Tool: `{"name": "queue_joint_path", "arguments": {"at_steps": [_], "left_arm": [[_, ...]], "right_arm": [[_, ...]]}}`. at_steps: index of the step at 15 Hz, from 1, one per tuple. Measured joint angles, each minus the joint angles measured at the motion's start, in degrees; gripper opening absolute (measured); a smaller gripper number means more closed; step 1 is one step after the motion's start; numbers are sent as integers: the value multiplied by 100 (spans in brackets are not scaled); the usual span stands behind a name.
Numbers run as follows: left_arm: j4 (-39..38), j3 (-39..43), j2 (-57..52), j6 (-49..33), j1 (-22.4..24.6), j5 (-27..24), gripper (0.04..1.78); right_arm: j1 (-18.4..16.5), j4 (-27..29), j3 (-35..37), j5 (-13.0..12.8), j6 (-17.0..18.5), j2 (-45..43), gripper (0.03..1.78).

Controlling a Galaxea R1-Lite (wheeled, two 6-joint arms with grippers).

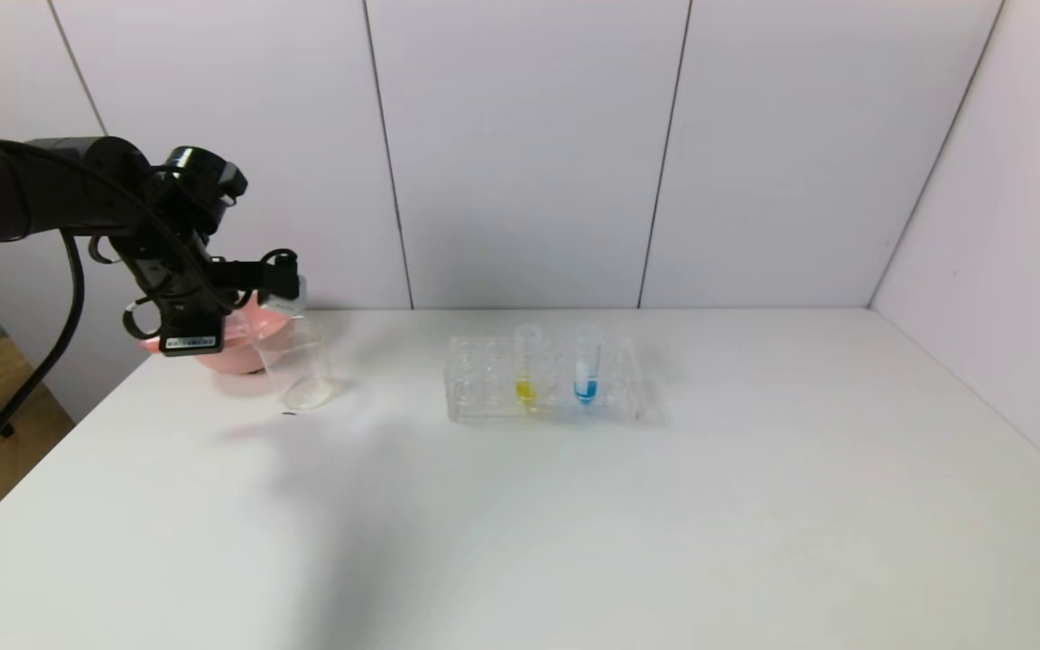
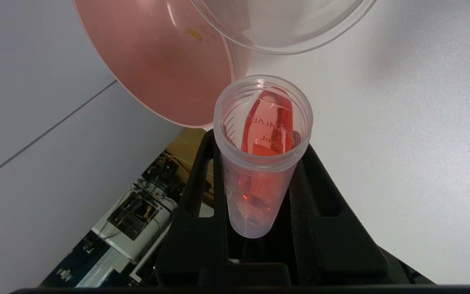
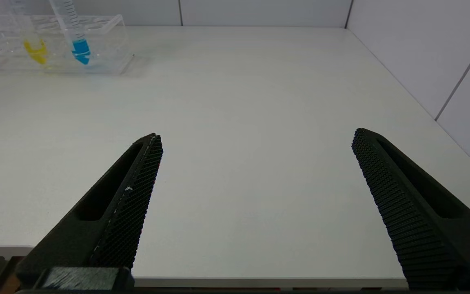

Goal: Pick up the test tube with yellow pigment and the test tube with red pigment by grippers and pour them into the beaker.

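Note:
My left gripper (image 2: 259,143) is shut on the test tube with red pigment (image 2: 261,163). The tube is tilted, and red liquid lies along its wall up towards the mouth. Its mouth sits close to the rim of the clear beaker (image 2: 288,28). In the head view the left gripper (image 1: 281,280) hangs over the beaker (image 1: 301,366) at the table's far left. The test tube with yellow pigment (image 1: 526,366) stands upright in the clear rack (image 1: 484,384), also seen as the yellow tube (image 3: 34,48). My right gripper (image 3: 256,134) is open and empty above the table's near edge.
A pink bowl (image 1: 236,348) stands just behind the beaker, touching or nearly touching it. A tube with blue liquid (image 1: 585,370) stands in the rack beside the yellow one. White walls close off the back and the right side of the table (image 1: 664,506).

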Motion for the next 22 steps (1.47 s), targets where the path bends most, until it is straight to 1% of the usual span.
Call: {"name": "queue_joint_path", "arguments": {"at_steps": [13, 22], "left_arm": [[-33, 0, 46, -13, -66, 257, 45], [-118, 0, 88, -44, -110, 271, 45]], "right_arm": [[0, 0, 0, 2, 2, 0, 170], [0, 0, 0, 0, 2, 0, 170]]}}
